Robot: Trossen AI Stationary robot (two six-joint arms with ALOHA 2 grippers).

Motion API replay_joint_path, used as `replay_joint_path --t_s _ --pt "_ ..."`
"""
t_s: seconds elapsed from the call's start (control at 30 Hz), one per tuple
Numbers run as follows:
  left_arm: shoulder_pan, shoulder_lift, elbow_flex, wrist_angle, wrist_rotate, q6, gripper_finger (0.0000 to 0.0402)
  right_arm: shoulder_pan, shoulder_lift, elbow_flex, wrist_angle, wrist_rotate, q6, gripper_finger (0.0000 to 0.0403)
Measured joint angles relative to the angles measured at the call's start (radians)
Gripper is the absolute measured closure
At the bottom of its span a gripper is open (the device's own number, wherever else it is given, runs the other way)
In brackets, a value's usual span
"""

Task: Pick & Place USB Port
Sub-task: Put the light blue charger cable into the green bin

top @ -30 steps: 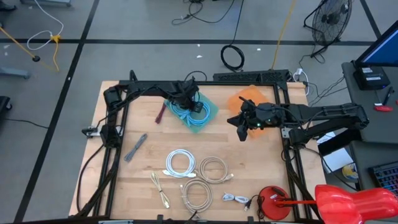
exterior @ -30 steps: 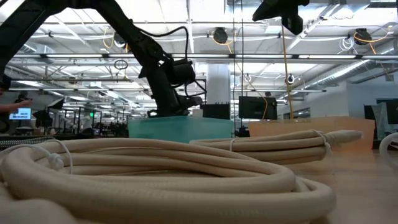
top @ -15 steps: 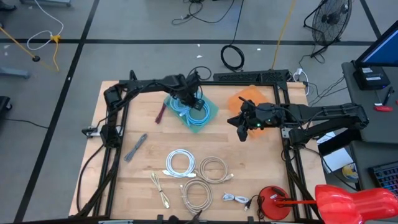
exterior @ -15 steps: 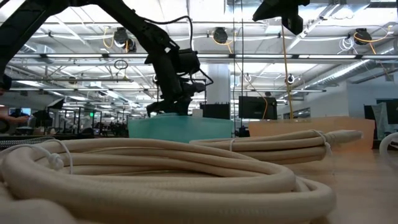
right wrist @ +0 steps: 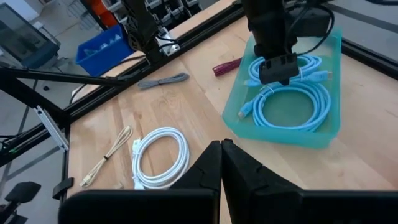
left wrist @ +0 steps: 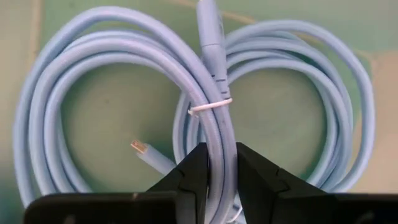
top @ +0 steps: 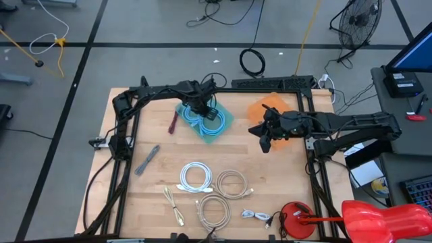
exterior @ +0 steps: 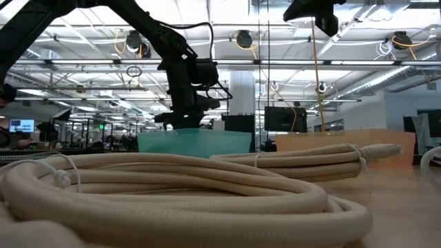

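A teal tray (top: 228, 116) stands at the table's far middle with light blue coiled cables (top: 208, 123) in it. My left gripper (top: 200, 106) reaches down into the tray and is shut on one blue cable (left wrist: 211, 112), a coil tied at its waist with a white tie (left wrist: 210, 106); a bare plug end (left wrist: 138, 147) lies inside one loop. In the right wrist view this gripper (right wrist: 278, 73) stands over the far coil in the tray (right wrist: 280, 134). My right gripper (top: 265, 144) hangs shut above the table to the tray's right, touching nothing. My left gripper pinches the blue cable's bundled waist (left wrist: 219, 146), just below the white tie, between its two fingers (left wrist: 193, 171). It comes from above, pointing down, with the fingers on either side of the strands. The coil's loops spread over the tray's floor.
An orange container (top: 268, 106) sits right of the tray. Nearer lie a white coil (top: 194, 177), two beige coils (top: 231, 182) (top: 213, 210), a thin beige cable (top: 174, 206), a small white cable (top: 256, 216), a grey bundle (top: 147, 160), a maroon cable bundle and a red object (top: 297, 219).
My left gripper has risen a little over the tray and turned with the blue cable. The teal tray has slid slightly toward the table's left. My right arm has barely moved.
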Motion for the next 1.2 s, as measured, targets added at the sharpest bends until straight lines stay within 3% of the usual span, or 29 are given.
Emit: replay_joint_path --t_s 0.6,0.7,0.97,1.2 --pt "-0.006 0.000 0.013 -0.080 -0.019 0.034 0.0328 0.000 -0.001 0.000 -0.001 0.002 0.000 0.0403" --pt "-0.006 0.000 0.013 -0.078 -0.029 0.034 0.0306 0.000 -0.001 0.000 -0.001 0.002 0.000 0.0403" --pt "-0.006 0.000 0.013 -0.077 -0.056 0.013 0.0204 0.000 -0.001 0.000 -0.001 0.002 -0.004 0.0403" --pt "-0.017 -0.057 0.013 -0.071 -0.056 0.037 0.0191 -0.007 -0.001 0.000 -0.001 0.002 -0.008 0.0403"
